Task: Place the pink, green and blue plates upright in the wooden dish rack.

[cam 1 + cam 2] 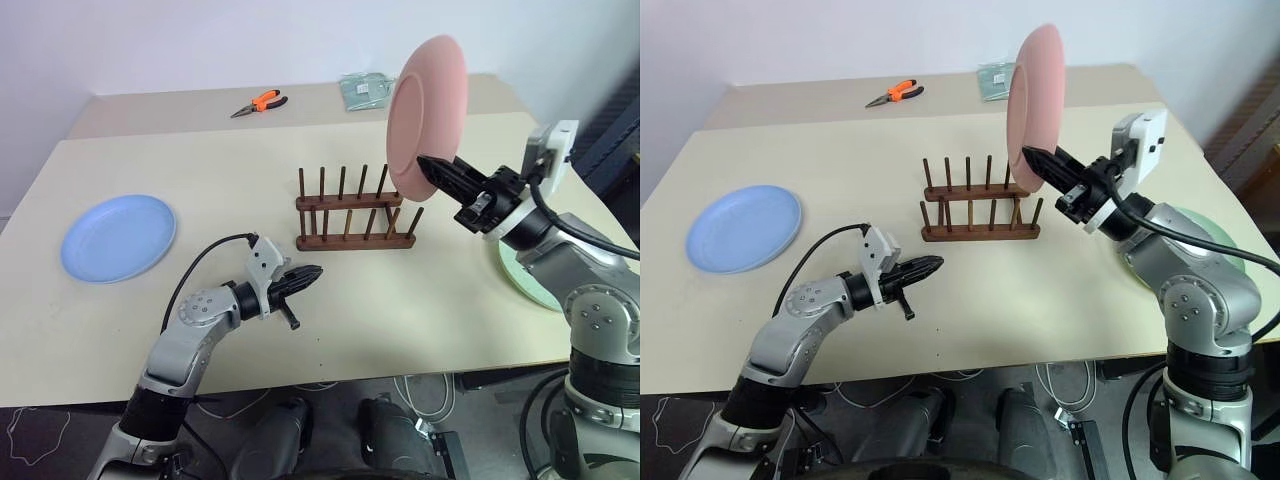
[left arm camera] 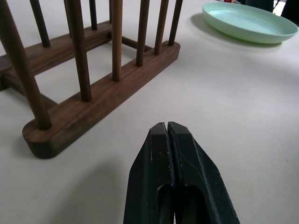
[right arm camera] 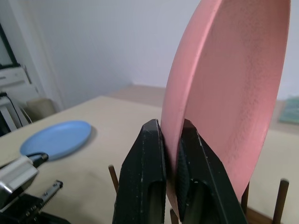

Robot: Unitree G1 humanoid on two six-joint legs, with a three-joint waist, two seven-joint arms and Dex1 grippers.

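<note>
Nearest, the left gripper (image 1: 305, 273) hangs just above the table (image 1: 420, 300) in front of the rack (image 1: 355, 212), fingers pressed together and empty. Beyond it, the right gripper (image 1: 437, 168) pinches the lower rim of the pink plate (image 1: 428, 112), held upright above the rack's right end; lowering should be slow, edge aligned to one gap between pegs, release only once seated. The green plate (image 1: 1200, 235) lies flat beneath the right arm; the blue plate (image 1: 118, 237) lies far left.
</note>
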